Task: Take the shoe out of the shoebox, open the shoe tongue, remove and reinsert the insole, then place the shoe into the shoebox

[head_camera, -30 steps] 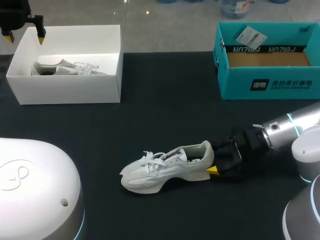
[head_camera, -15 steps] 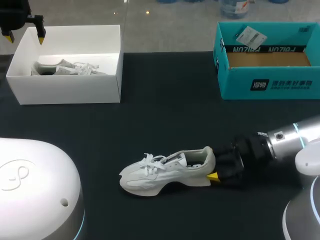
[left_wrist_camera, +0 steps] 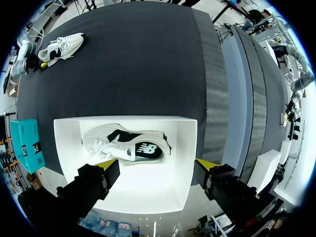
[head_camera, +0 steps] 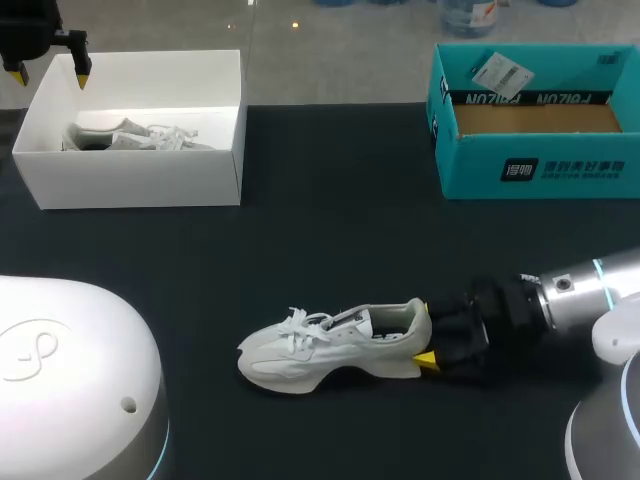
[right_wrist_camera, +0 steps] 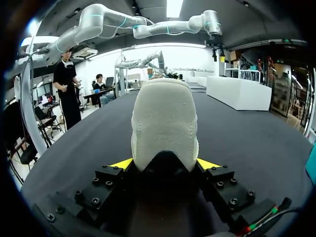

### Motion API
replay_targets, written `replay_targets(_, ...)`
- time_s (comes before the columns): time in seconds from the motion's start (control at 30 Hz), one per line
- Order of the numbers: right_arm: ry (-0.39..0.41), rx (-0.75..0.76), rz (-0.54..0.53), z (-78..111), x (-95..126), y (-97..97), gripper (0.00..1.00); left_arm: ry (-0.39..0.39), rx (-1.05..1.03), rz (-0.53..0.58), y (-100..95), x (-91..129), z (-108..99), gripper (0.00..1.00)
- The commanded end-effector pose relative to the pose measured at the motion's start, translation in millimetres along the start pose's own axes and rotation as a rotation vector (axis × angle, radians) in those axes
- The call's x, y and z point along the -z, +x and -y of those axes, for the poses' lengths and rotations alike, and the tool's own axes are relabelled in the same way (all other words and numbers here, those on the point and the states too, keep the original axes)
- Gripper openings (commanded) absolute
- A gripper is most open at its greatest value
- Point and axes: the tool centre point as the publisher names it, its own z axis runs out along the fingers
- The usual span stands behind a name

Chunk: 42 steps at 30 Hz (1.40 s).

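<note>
The right claw (right_wrist_camera: 164, 165) clenches the white shoe (head_camera: 330, 345) by its heel, toe pointing ahead; the left claw (left_wrist_camera: 157, 165) hangs released, the shoebox (left_wrist_camera: 66, 148) under it

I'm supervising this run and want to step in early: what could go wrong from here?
The right hand pinches the white lace-up sneaker only at its heel, so the toe could sag or slip out when lifted. The white cardboard shoebox already holds a black-and-white sneaker, and the open left hand hangs over it: crowding is possible.
</note>
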Motion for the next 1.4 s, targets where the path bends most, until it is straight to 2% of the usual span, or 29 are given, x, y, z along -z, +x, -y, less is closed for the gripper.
replay_targets(0.03, 0.004, -0.003, 0.011, -2.2, -0.7, 5.3, 0.00, -0.003, -0.001, -0.002, 0.3, 0.4, 1.4, 1.00)
replay_targets(0.63, -0.002, -0.028, 0.038, -4.0, -5.0, 15.6, 0.00, -0.003, -0.001, -0.002, 0.3, 0.4, 1.4, 1.00)
replay_targets(0.67, -0.003, -0.029, 0.038, -4.1, -4.9, 15.6, 0.16, -0.003, -0.001, -0.002, 0.3, 0.4, 1.4, 1.00)
replay_targets(0.7, -0.004, -0.029, 0.039, -4.0, -4.5, 15.7, 0.38, -0.003, -0.001, -0.002, 0.3, 0.4, 1.4, 1.00)
replay_targets(0.73, -0.006, -0.030, 0.039, -3.9, -4.1, 15.7, 0.80, -0.003, -0.001, -0.002, 0.3, 0.4, 1.4, 1.00)
replay_targets(0.77, -0.007, -0.030, 0.039, -3.9, -3.6, 15.6, 1.00, -0.003, -0.001, -0.002, 0.3, 0.4, 1.4, 1.00)
replay_targets(0.93, -0.018, -0.014, 0.044, -11.0, 4.6, 13.0, 1.00, -0.003, -0.001, -0.002, 0.3, 0.4, 1.4, 1.00)
replay_targets(1.13, -0.005, 0.010, 0.025, -25.5, 28.0, 10.5, 1.00, -0.003, -0.001, -0.002, 0.3, 0.4, 1.4, 1.00)
replay_targets(1.27, 0.039, 0.015, 0.007, -31.7, 47.1, 10.4, 1.00, -0.003, -0.001, -0.002, 0.3, 0.4, 1.4, 1.00)
replay_targets(1.4, 0.125, 0.011, -0.006, -39.2, 60.1, 10.8, 1.00, -0.003, -0.001, -0.002, 0.3, 0.4, 1.4, 1.00)
